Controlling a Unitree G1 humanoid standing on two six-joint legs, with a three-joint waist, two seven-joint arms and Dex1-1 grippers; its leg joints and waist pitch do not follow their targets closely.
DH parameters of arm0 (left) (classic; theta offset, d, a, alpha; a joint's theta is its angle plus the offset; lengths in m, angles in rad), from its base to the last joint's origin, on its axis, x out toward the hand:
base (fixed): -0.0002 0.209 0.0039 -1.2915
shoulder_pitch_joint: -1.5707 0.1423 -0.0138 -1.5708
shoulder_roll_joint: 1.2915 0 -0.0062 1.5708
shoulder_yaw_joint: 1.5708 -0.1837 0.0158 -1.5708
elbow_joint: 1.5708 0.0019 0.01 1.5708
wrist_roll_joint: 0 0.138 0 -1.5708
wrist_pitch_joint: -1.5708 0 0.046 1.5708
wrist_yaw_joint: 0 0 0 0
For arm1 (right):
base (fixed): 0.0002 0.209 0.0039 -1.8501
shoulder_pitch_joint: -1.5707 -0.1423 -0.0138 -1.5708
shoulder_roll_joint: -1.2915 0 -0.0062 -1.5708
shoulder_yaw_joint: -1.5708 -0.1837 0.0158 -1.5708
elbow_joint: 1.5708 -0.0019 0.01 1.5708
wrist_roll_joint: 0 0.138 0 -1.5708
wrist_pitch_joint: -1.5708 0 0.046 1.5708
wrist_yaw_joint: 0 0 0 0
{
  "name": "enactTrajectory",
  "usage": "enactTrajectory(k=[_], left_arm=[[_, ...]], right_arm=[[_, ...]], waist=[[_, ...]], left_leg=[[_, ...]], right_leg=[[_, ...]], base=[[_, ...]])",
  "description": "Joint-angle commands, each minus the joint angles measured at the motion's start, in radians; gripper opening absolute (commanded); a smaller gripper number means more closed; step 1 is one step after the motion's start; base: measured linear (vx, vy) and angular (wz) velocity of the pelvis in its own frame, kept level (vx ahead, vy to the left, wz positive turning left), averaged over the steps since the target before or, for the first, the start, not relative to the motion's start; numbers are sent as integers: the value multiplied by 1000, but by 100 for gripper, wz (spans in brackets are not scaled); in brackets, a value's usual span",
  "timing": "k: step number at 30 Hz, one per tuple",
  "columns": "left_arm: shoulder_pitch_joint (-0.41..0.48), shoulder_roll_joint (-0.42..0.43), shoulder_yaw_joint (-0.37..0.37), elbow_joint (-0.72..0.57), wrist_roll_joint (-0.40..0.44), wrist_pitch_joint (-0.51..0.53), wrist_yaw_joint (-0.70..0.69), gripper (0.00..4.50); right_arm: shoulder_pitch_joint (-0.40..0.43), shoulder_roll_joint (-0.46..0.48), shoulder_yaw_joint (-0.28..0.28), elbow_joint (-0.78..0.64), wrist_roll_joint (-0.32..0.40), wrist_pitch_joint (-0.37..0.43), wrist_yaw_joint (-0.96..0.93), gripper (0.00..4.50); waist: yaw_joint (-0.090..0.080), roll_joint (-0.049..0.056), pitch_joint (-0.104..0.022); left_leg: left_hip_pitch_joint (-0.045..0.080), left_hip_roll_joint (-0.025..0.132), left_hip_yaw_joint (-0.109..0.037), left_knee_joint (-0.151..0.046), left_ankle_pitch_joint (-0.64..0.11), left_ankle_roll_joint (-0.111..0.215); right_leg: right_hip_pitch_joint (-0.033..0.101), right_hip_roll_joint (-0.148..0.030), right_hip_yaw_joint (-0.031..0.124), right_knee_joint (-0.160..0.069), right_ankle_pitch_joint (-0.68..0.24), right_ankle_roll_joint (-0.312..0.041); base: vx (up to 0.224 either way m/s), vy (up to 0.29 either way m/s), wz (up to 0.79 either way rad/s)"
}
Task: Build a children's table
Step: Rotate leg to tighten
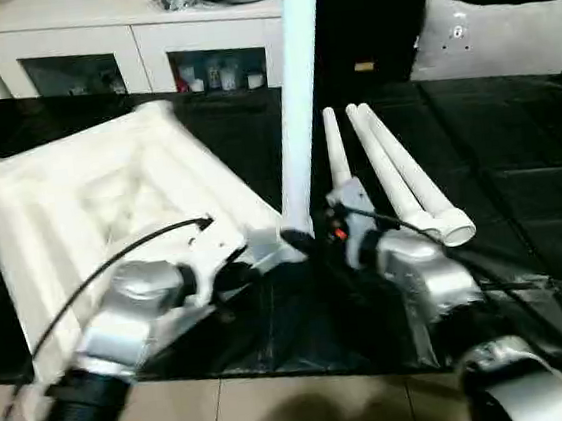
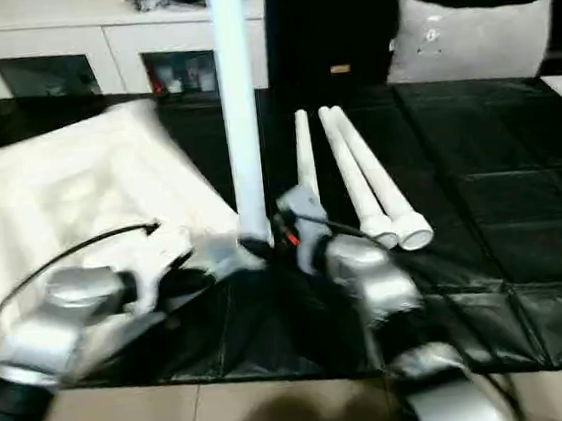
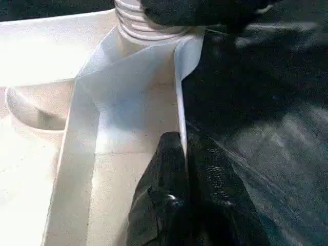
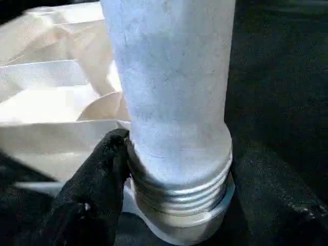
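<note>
The children's table top point(image 1: 89, 200) lies upside down on the left, ribbed underside up. One white leg point(image 1: 298, 88) stands upright in its near right corner socket, its threaded base point(image 4: 179, 200) showing just above the socket. My right gripper point(image 1: 309, 240) clasps that leg at the base, with a black finger point(image 4: 97, 189) on each side of the thread. My left gripper point(image 3: 182, 141) is shut on the thin rim point(image 3: 177, 92) of the top, close beside the same corner. Three more legs point(image 1: 397, 168) lie side by side to the right of the upright one.
A black padded mat point(image 1: 519, 175) covers the work surface, and its near edge meets a tiled floor. A white cabinet with glass doors point(image 1: 133, 45) stands at the back left, and a grey cushion point(image 1: 494, 32) at the back right.
</note>
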Motion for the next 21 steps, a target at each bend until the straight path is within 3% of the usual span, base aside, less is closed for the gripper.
enactTrajectory(k=[1, 2, 4, 5, 6, 8, 9, 11, 12, 13, 14, 15, 17, 18, 21], left_arm=[[-35, -50, -60, -67, -32, -10, -10, 0], [-37, -52, -62, -67, -28, -6, -1, 0], [-35, -38, -65, -62, -4, -15, 15, 0], [-34, -18, -66, -49, 11, -29, 17, 0], [-34, -14, -67, -48, 16, -28, 19, 0], [-34, 1, -67, -37, 27, -39, 15, 0], [-35, 12, -66, -27, 34, -50, 11, 0], [-39, 37, -69, -7, 40, -73, -2, 0], [-39, 50, -72, 0, 38, -92, -16, 0], [-39, 60, -74, 6, 36, -107, -27, 0], [-39, 68, -76, 11, 34, -116, -37, 0], [-40, 71, -77, 14, 33, -120, -42, 0], [-38, 101, -84, 26, 21, -162, -91, 0], [-39, 131, -94, 42, 12, -223, -142, 0], [-41, 155, -103, 59, 6, -271, -187, 0]], right_arm=[[2, 48, 40, 43, -14, 28, 7, 272], [6, 49, 41, 37, -13, 27, 21, 307], [18, 41, 25, 18, -6, 4, 35, 328], [34, 23, 14, -9, 5, -12, 60, 328], [36, 17, 13, -13, 7, -19, 63, 344], [49, -10, 17, -41, 13, -35, 92, 360], [60, -32, 22, -63, 17, -44, 119, 377], [80, -82, 27, -117, 24, -55, 186, 383], [87, -106, 26, -142, 31, -52, 222, 400], [92, -125, 25, -161, 37, -50, 252, 400], [95, -141, 25, -174, 41, -47, 276, 420], [96, -148, 25, -180, 42, -46, 287, 428], [97, -199, 28, -209, 52, -37, 362, 439], [93, -247, 33, -224, 56, -36, 427, 445], [85, -295, 48, -228, 54, -33, 499, 445]], waist=[[-5, 13, -47], [-7, 14, -47], [-8, 14, -51], [-7, 17, -50], [-5, 13, -52], [1, 11, -54], [7, 20, -56], [15, 11, -61], [21, 16, -63], [25, 12, -64], [31, 18, -65], [33, 13, -65], [37, 13, -68], [41, 16, -70], [44, 17, -70]], left_leg=[[-6, -15, 14, -67, -394, 55], [-4, -14, 13, -68, -405, 57], [-10, -11, 8, -74, -404, 59], [-11, -8, 7, -77, -404, 62], [-10, -11, 10, -75, -395, 65], [-17, -9, 11, -77, -358, 69], [-15, -7, 13, -78, -335, 70], [-21, -7, 17, -76, -282, 77], [-22, -6, 21, -75, -254, 86], [-29, -5, 22, -74, -236, 93], [-29, -7, 21, -73, -227, 93], [-31, -7, 24, -71, -212, 95], [-37, -8, 23, -70, -182, 94], [-37, -8, 23, -68, -156, 100], [-36, -4, 24, -67, -133, 108]], right_leg=[[47, -41, 9, -122, -616, 0], [46, -42, 8, -122, -611, -1], [55, -47, 13, -116, -572, -16], [53, -47, 17, -113, -554, -28], [52, -49, 22, -111, -546, -36], [55, -52, 31, -103, -515, -57], [52, -51, 39, -96, -479, -78], [54, -47, 48, -84, -407, -108], [53, -46, 54, -77, -373, -127], [57, -46, 55, -73, -366, -133], [59, -45, 55, -71, -362, -134], [56, -45, 58, -68, -349, -139], [62, -46, 60, -60, -324, -148], [63, -44, 60, -57, -292, -156], [63, -43, 62, -49, -234, -186]], base=[[0, 0, 0], [0, 0, 0], [0, 0, 0], [0, 0, 0], [0, 0, 0], [0, 0, 0], [0, 0, 0], [0, 0, 0], [0, 0, 0], [0, 0, 0], [0, 0, 0], [0, 0, 0], [0, 0, 0], [0, 0, 0], [0, 0, 0]])
